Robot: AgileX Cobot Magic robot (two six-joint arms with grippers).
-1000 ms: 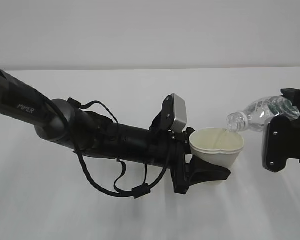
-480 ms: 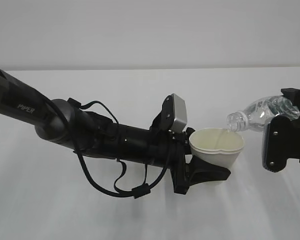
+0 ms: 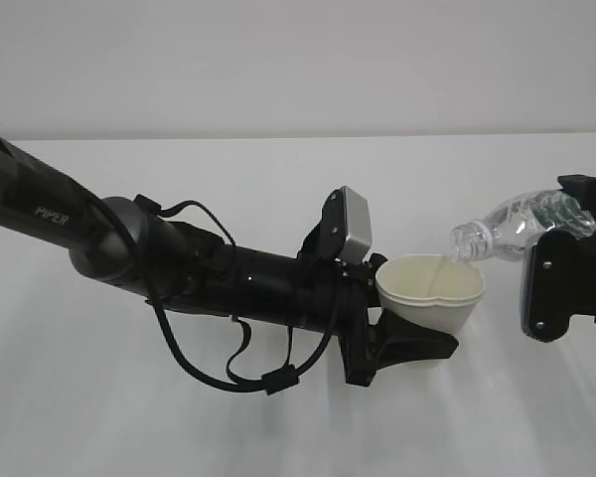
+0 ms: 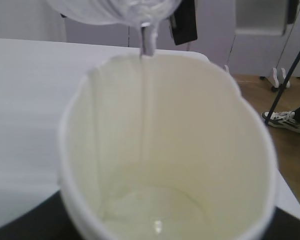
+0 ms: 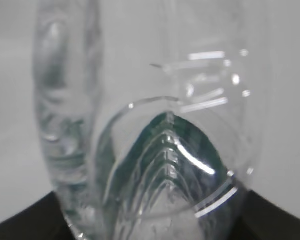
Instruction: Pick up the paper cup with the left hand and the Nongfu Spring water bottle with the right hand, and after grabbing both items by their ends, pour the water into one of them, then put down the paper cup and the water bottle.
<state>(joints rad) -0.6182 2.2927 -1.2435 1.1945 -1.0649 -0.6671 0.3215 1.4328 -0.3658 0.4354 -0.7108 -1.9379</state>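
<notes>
My left gripper (image 3: 417, 343) is shut on the lower part of the white paper cup (image 3: 432, 290), which it holds tilted a little above the table. The cup's rim is squeezed out of round. My right gripper (image 3: 574, 221) is shut on the base end of the clear Nongfu Spring water bottle (image 3: 507, 227). The bottle is tipped with its open mouth just over the cup's far rim. In the left wrist view a thin stream of water (image 4: 146, 100) falls from the bottle mouth (image 4: 140, 7) into the cream inside of the cup (image 4: 205, 150). The bottle (image 5: 155, 150) fills the right wrist view.
The white table (image 3: 278, 179) runs back to a plain wall. In the left wrist view the table's right edge (image 4: 290, 195) drops to a wooden floor, where a shoe (image 4: 285, 121) and stand legs show.
</notes>
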